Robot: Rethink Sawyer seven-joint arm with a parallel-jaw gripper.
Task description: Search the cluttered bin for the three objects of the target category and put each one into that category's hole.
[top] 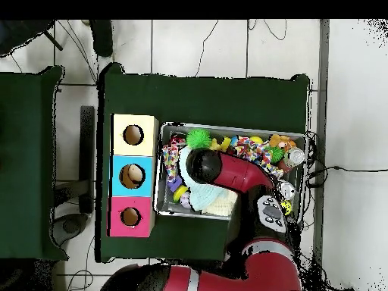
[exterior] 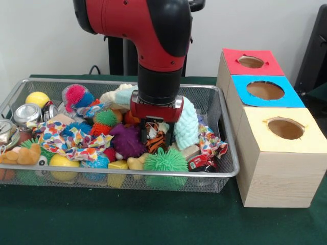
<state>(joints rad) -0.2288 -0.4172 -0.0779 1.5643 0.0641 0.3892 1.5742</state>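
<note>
The silver wire-mesh bin [exterior: 204, 182] sits on the green table, full of toys, and also shows in the overhead view [top: 163, 204]. My gripper [exterior: 156, 133] is lowered into its middle, right over the orange black-striped tiger [exterior: 155, 143], which shows just under the red wrist. The pale yellow duck-like plush [exterior: 135, 163] lies by the front wall, next to a green spiky ball [exterior: 165, 162]. The orange-tan plush [exterior: 20, 154] lies at the front left corner. In the overhead view the arm [top: 227, 173] hides the gripper and the tiger.
Three wooden boxes with holes stand right of the bin: red top [exterior: 232, 56], blue top [exterior: 240, 84], yellow top [exterior: 311, 135]. A purple spiky ball [exterior: 126, 141], a mint knitted cloth [exterior: 186, 122], patterned cloths [exterior: 76, 140] and cans [exterior: 26, 113] crowd the bin.
</note>
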